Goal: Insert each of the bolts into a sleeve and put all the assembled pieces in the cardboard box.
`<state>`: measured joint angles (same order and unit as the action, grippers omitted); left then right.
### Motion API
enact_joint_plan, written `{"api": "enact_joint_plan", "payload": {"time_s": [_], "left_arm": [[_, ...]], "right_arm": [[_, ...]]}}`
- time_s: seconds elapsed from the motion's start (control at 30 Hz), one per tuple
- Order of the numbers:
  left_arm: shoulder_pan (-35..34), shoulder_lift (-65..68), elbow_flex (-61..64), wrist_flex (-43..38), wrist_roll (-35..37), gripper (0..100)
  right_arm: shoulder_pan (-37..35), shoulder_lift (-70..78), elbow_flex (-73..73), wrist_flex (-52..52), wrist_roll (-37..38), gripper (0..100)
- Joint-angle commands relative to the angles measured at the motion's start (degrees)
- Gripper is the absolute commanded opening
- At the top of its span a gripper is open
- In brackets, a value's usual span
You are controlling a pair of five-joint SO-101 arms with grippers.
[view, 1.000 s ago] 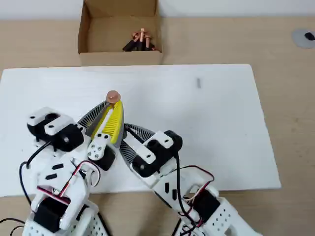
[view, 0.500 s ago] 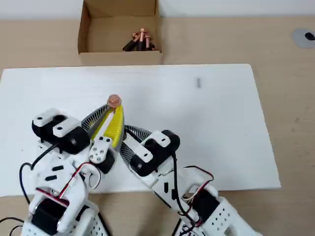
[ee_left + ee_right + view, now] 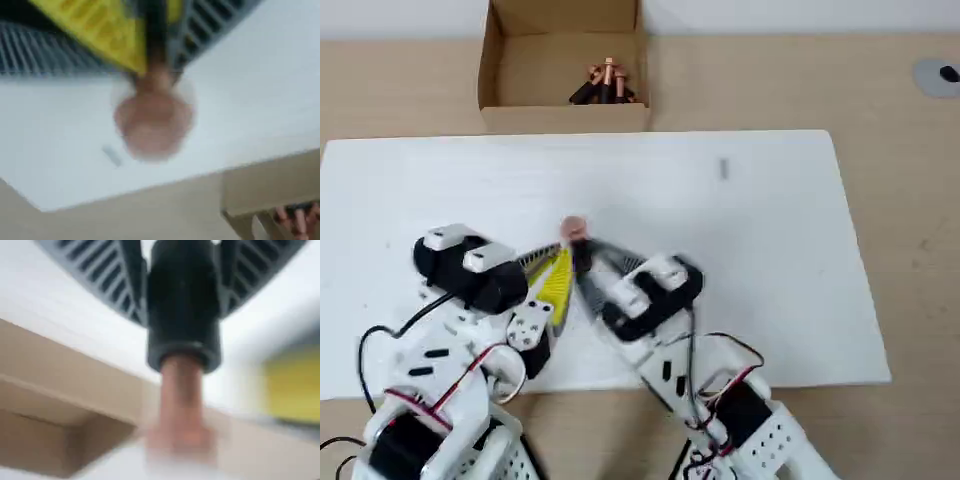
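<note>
A copper-headed bolt stands over the white mat with its shaft in a black sleeve. My left gripper, one finger yellow, has let go of the bolt and is just left of it. My right gripper, grey-fingered, is shut on the sleeve from the right. The right wrist view has the sleeve clamped between grey fingers, the copper shaft sticking out of it. In the left wrist view the bolt head sits just past my gripper. The cardboard box at the back holds several assembled pieces.
The white mat covers most of the wooden table, with bare room on its right half. A small grey mark lies on the mat at the back right. A grey disc sits at the table's far right.
The left gripper carried the bolt right and toward the front. The right gripper swung up beside it, so the sleeve now sits on the bolt's shaft.
</note>
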<state>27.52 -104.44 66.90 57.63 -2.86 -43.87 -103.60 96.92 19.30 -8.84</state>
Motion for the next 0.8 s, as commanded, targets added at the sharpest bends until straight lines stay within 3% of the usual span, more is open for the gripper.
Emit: {"api": "enact_joint_plan", "payload": {"time_s": [0.0,0.1,0.33,0.5,0.63,0.77], "left_arm": [[0.4,-0.1,-4.0,1.8,-0.3,6],[0.2,-0.1,-4.7,3.6,-0.3,13],[0.1,-0.1,-10.0,7.2,-0.1,13],[-1.2,0.0,-14.6,7.3,0.0,13],[-13.8,0.7,-15.6,5.4,2.3,12],[-28.0,7.8,-13.6,4.1,4.0,4]], "right_arm": [[2.9,-6.3,-2.0,-0.4,-0.4,0.9],[3.5,-6.3,-2.9,-0.2,-0.4,0.9],[3.6,-5.8,-3.9,-0.1,-0.4,0.9],[8.9,-5.8,-3.9,-0.1,-0.5,0.9],[15.1,-5.1,-5.9,-0.1,-3.3,0.9],[15.1,3.6,-12.9,-0.4,-0.2,0.9]]}}
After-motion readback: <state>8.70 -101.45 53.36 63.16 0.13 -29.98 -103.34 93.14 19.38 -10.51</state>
